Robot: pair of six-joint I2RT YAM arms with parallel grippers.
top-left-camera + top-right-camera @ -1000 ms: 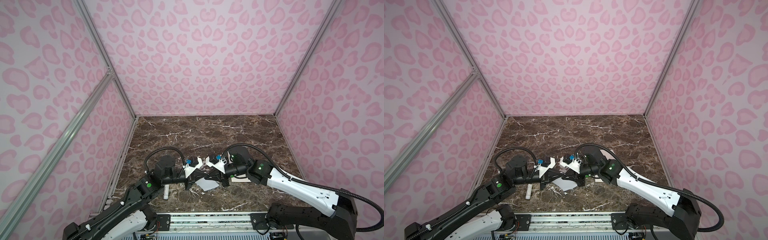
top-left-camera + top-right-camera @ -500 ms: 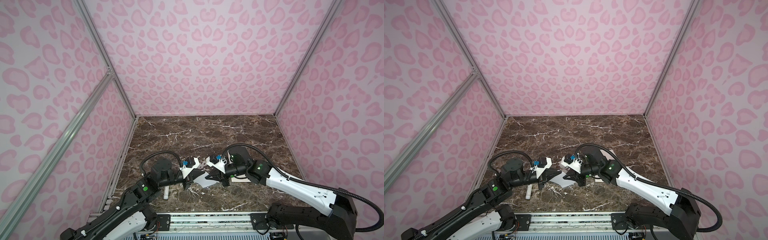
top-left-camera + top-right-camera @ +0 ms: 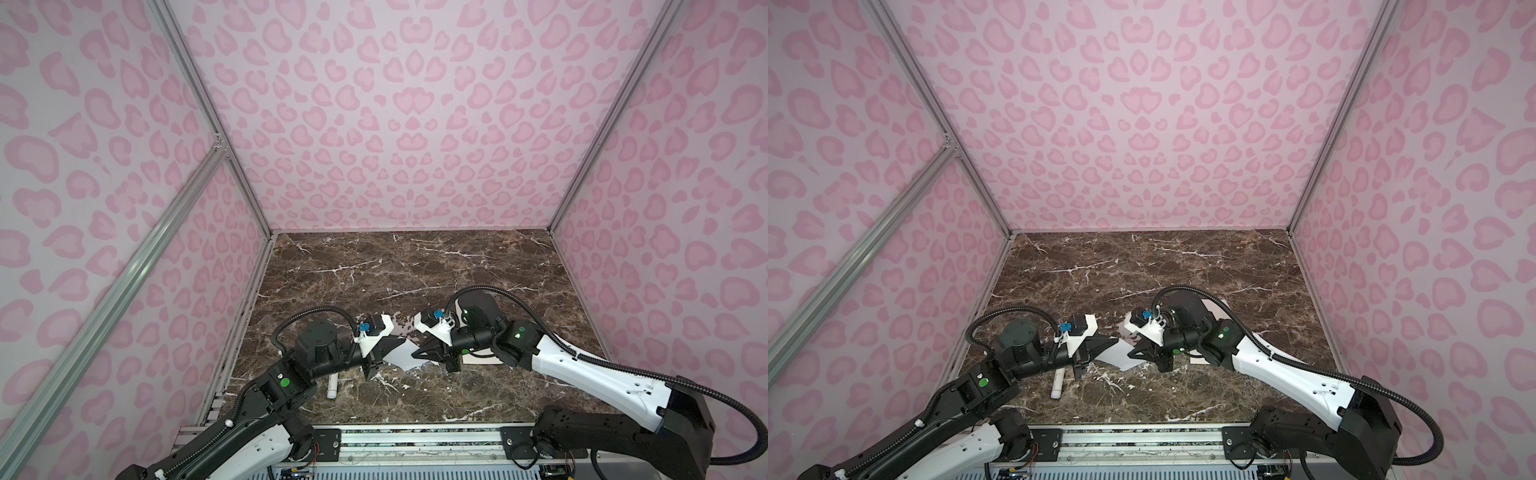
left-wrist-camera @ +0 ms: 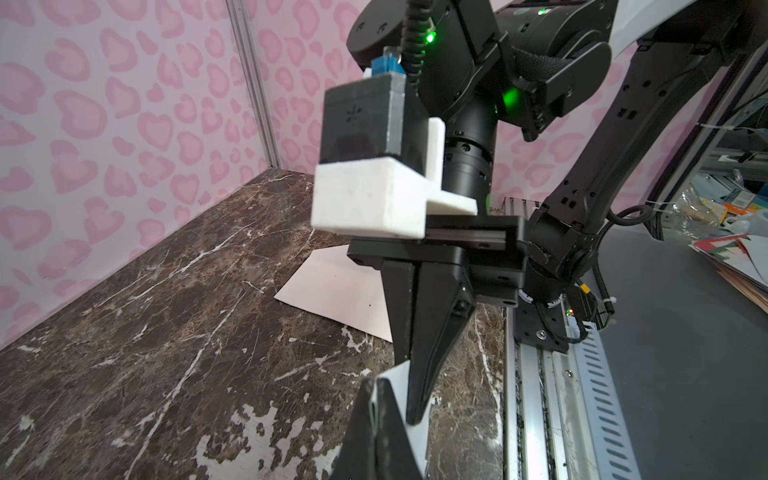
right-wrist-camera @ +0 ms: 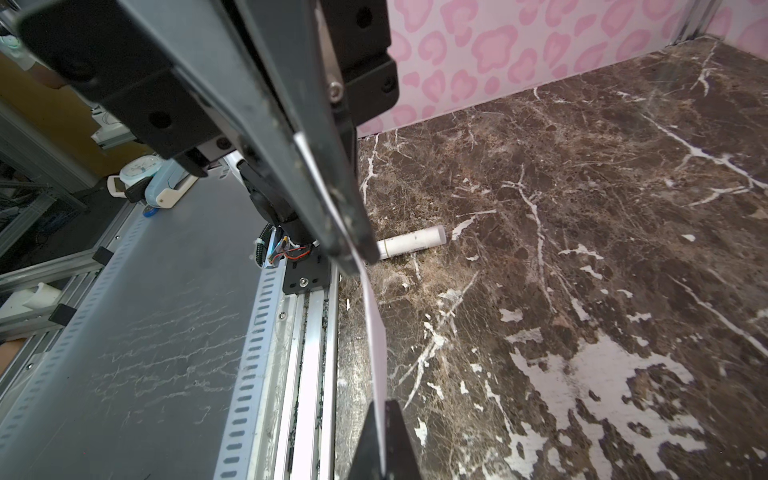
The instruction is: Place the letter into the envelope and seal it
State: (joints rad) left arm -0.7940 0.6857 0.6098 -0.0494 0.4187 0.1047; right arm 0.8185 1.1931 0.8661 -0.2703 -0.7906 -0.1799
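Left gripper [image 3: 397, 344]: clenched on one end of the letter [image 3: 405, 359], holding it clear of the table [image 3: 415, 266].
Right gripper [image 3: 417, 354]: also clamped onto the letter, at the opposite edge; its tips face the left gripper's across the card.
Letter: held between the two grippers near the front middle of the table in both top views [image 3: 1121, 353]. The right wrist view shows it edge-on as a thin white strip [image 5: 376, 332].
Envelope [image 3: 480, 358]: flat on the table beneath the right arm, mostly covered by it and apart from the letter. The left wrist view shows a bare stretch of it [image 4: 336, 286].
White stick [image 3: 332, 388]: lying on the table by the left arm, near the front edge.
Change over the last second: the left arm has drawn back toward its own side, so the grippers stand further apart. The card, which was a grey shape sagging below them, now spreads brighter and flatter between them.
Change over the last half second: the left arm has kept drawing back a little, widening the gap.
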